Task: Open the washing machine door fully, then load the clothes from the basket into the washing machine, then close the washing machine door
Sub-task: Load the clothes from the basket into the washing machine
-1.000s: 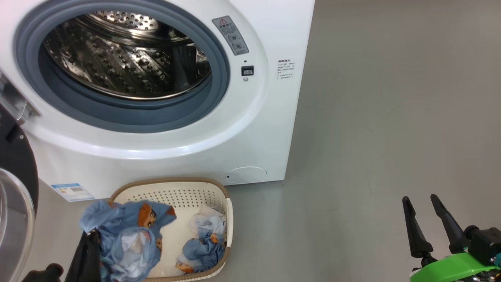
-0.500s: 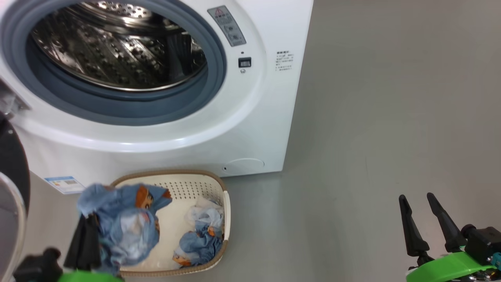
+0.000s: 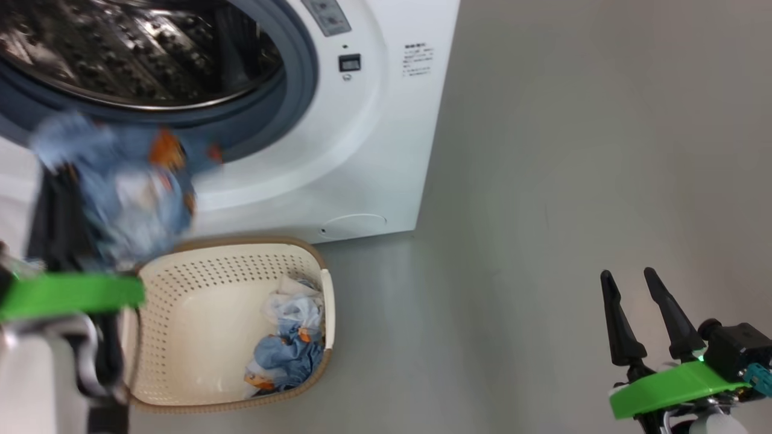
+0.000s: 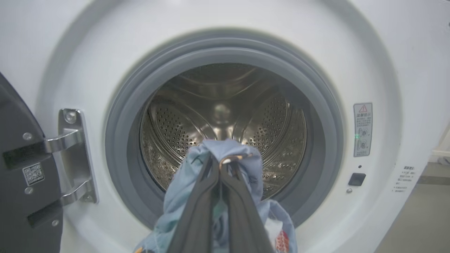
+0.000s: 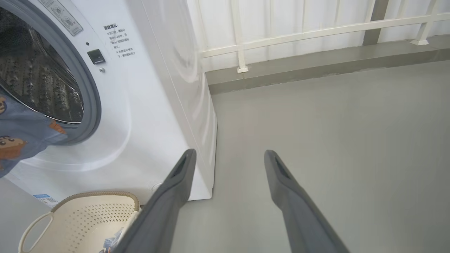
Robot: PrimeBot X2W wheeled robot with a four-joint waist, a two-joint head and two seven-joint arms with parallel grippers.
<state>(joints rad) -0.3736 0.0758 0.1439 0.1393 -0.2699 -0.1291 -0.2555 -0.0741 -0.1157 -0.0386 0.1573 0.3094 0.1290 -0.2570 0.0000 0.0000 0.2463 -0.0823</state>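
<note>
Pinching a light blue garment point(image 4: 211, 149) with orange cartoon prints, my left gripper point(image 4: 219, 164) is clenched tight on the cloth. Its two dark fingers are pressed together, with fabric bunched over their tips and hanging down on both sides. The bundle hangs in the air above the left end of the basket point(image 3: 211, 271), level with the lower edge of the round opening. In the head view it is blurred.

My right gripper point(image 3: 627, 274) is released, fingers spread apart and holding nothing, low over the bare grey floor point(image 3: 543, 181) well to the right.

The basket sits on the floor just in front of the washing machine point(image 3: 374, 150). The rest of the clothes point(image 3: 286, 343), blue and pale white, lie crumpled against its right wall.

Farther on, the washing machine door point(image 4: 21, 182) stands swung open to the left on its metal hinge point(image 4: 72, 154). The grey gasket point(image 4: 123, 147) rings the steel drum point(image 4: 225, 102). Behind the machine, in the right wrist view, a white railing point(image 5: 299, 33) runs along the wall.
</note>
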